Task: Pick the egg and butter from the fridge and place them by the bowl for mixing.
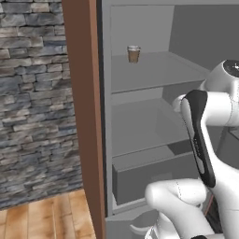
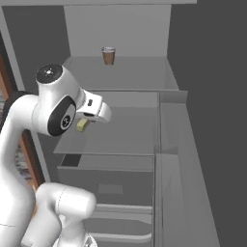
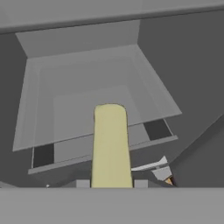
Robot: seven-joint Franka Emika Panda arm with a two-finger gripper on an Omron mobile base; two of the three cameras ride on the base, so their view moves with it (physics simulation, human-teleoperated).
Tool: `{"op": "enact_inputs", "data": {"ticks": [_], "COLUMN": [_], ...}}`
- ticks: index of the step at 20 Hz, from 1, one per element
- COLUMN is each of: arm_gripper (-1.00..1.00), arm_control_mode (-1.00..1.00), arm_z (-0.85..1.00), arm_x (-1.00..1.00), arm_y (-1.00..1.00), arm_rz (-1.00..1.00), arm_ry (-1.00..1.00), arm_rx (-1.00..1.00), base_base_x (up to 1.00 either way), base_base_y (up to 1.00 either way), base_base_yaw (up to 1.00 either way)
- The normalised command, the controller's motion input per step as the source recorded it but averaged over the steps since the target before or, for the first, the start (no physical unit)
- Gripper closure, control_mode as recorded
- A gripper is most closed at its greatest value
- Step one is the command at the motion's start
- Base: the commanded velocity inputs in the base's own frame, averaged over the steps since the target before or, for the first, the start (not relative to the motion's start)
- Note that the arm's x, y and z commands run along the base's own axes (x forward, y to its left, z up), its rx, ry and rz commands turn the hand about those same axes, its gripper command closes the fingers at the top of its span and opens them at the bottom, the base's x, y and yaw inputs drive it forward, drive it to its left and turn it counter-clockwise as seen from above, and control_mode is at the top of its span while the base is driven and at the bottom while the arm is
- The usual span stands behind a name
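My gripper [image 3: 111,183] is shut on the butter [image 3: 110,144], a pale yellow-green stick that juts forward from between the two finger tips. In the right base view the butter [image 2: 83,125] hangs under the hand, with the gripper [image 2: 86,120] just above the middle shelf of the fridge [image 2: 130,72]. The fridge [image 1: 149,70] is a grey cabinet with flat shelves. In the hand view the shelf [image 3: 87,87] lies below the stick. The egg is out of view.
A brown cup [image 1: 133,54] stands on the upper shelf, also the cup [image 2: 108,55] at the back. A dark grey drawer box [image 2: 125,185] sits under the middle shelf. A brown wooden panel [image 1: 86,116] edges the fridge on the left, beside a stone wall [image 1: 32,93].
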Motion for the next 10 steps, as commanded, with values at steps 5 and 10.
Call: {"op": "enact_inputs", "data": {"ticks": [5, 10], "arm_gripper": [1.0, 1.0], "arm_control_mode": [1.0, 1.0], "arm_z": [0.0, 0.0], "arm_x": [0.0, 0.0], "arm_y": [0.0, 0.0], "arm_rz": [0.0, 0.0], "arm_ry": [0.0, 0.0], "arm_rx": [0.0, 0.0], "base_base_x": [-0.75, -0.75], "base_base_y": [0.02, 0.05], "base_base_yaw": [0.0, 0.11]}}
